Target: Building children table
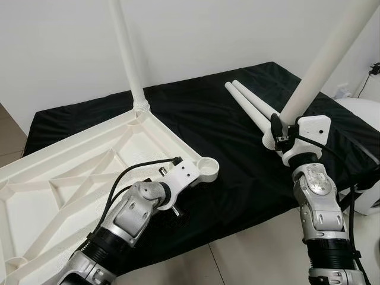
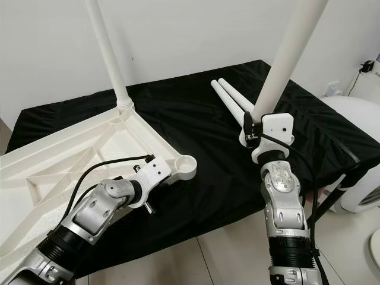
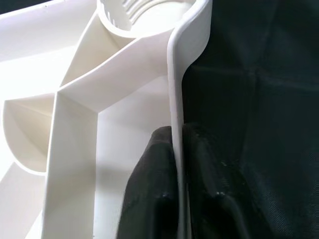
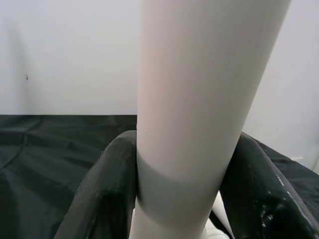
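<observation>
**Tabletop steadied, second leg raised**

Tabletop [image 1: 71,172] lies upside down on the black-covered bench [image 1: 237,148], ribs up, one leg [image 1: 127,53] already standing in its far corner; the left hand [image 3: 174,164] is clamped on the rim beside the empty near socket [image 1: 206,169], likely to steady it; the right hand [image 4: 182,194] is closed around a raised leg [image 1: 326,59], probably bound for that socket; two spare legs [image 1: 252,107] lie nearby.

text: none readable | labels, brands, numbers, signs: none legible on any surface | views checked: both eye views, both wrist views
</observation>
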Controlling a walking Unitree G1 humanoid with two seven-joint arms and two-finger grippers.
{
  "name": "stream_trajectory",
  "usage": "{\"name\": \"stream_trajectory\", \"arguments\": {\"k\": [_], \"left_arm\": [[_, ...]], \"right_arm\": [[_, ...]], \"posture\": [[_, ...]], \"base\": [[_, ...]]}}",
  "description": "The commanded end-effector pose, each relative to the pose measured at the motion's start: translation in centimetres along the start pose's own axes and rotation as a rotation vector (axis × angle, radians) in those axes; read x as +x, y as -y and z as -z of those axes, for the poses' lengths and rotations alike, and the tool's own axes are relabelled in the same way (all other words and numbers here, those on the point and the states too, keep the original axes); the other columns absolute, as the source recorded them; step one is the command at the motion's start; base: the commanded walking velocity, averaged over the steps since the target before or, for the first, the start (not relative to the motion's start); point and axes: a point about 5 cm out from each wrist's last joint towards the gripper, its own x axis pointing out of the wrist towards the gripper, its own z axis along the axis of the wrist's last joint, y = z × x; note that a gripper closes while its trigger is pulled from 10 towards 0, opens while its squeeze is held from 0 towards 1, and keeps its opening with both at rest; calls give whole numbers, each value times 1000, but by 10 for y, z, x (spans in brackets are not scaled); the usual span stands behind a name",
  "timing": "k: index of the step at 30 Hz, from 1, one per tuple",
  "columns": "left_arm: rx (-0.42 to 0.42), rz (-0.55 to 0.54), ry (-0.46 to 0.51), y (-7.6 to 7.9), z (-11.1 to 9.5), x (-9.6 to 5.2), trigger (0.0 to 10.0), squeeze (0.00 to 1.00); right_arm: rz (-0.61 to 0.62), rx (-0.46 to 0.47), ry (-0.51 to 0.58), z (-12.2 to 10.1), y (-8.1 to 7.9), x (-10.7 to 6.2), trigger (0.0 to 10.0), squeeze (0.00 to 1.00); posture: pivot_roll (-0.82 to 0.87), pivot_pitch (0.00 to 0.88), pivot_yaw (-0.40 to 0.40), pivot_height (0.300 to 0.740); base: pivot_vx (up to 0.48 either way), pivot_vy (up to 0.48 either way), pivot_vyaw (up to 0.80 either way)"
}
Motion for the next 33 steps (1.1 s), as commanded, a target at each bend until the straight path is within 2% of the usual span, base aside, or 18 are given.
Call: {"name": "stream_trajectory", "arguments": {"k": [1,9,10,14,17,23,26,28,33], "left_arm": [[29,-14,-24,1,3,1,0,0],[82,16,-17,2,7,-3,0,0],[83,44,-11,4,7,-6,10000,0],[98,72,9,4,7,-10,10000,0],[160,125,46,6,7,-20,10000,0],[177,144,66,8,5,-22,10000,0],[196,154,82,9,2,-23,10000,0],[200,154,85,9,1,-23,10000,0],[203,150,110,13,-4,-19,10000,0]], "right_arm": [[4,-1,6,-2,0,-2,10000,0],[4,24,-5,-1,1,-2,10000,0],[-17,38,-11,-1,0,-2,10000,0],[-89,71,-21,0,-5,-3,10000,0],[-262,114,-43,3,-14,-3,10000,0],[-328,114,-41,3,-16,0,10000,0],[-467,145,-54,4,-25,5,10000,0],[-500,154,-57,4,-28,6,10000,0],[-731,207,-60,0,-51,6,10000,0]], "posture": [[-145,43,100,740],[-143,51,106,740],[-143,51,106,740],[-136,54,99,740],[-129,54,90,740],[-118,54,78,740],[-111,56,67,740],[-111,56,67,740],[-106,57,54,740]], "base": [[0,0,0],[0,0,0],[0,0,0],[0,0,0],[0,0,0],[0,0,0],[0,0,0],[0,0,0],[0,0,0]]}}
